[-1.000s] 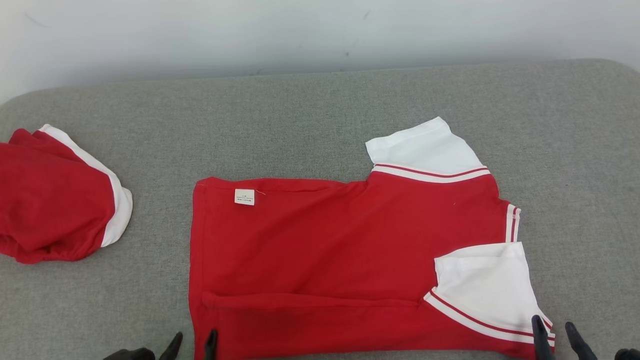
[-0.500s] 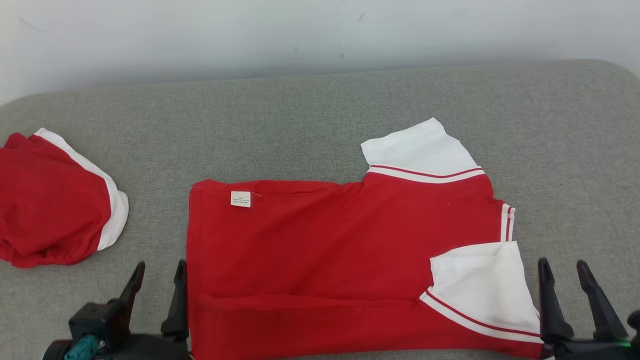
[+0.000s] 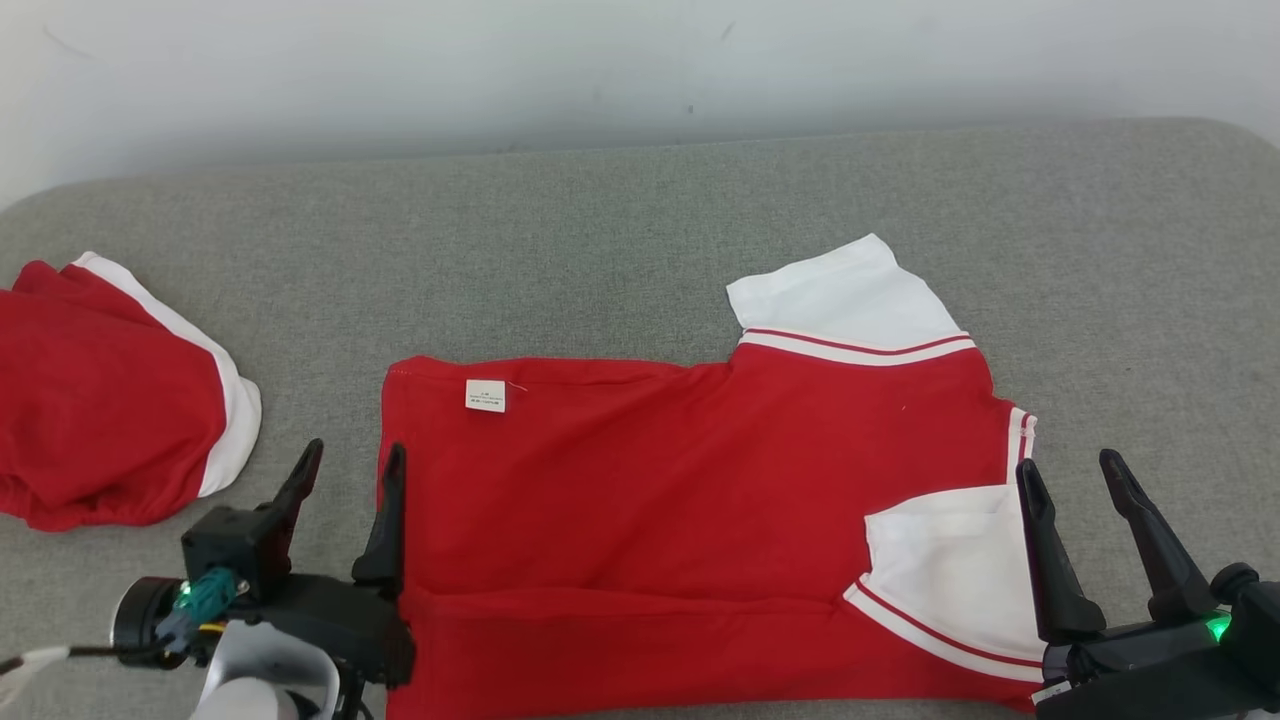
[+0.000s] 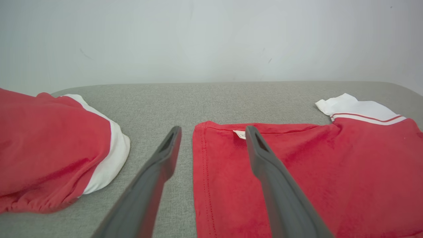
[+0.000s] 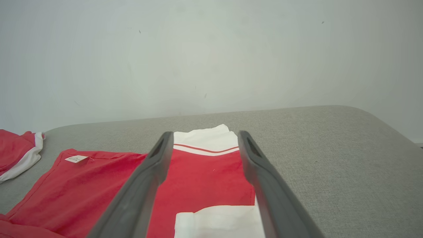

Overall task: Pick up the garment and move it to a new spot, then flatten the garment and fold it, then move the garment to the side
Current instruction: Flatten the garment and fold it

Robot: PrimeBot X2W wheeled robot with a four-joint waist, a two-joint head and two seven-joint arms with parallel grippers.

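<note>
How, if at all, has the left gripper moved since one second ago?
Yes. The left gripper moved up the head view, toward the white label.

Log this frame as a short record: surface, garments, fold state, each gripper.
surface: grey cushion
main garment: red shirt, spread flat, white tag showing
fold state: near edge and near white sleeve folded inward; far sleeve still out
other garment: red bundle at left, apart from the shirt
left gripper: open, empty, at the hem end
right gripper: open, empty, beside the near sleeve
</note>
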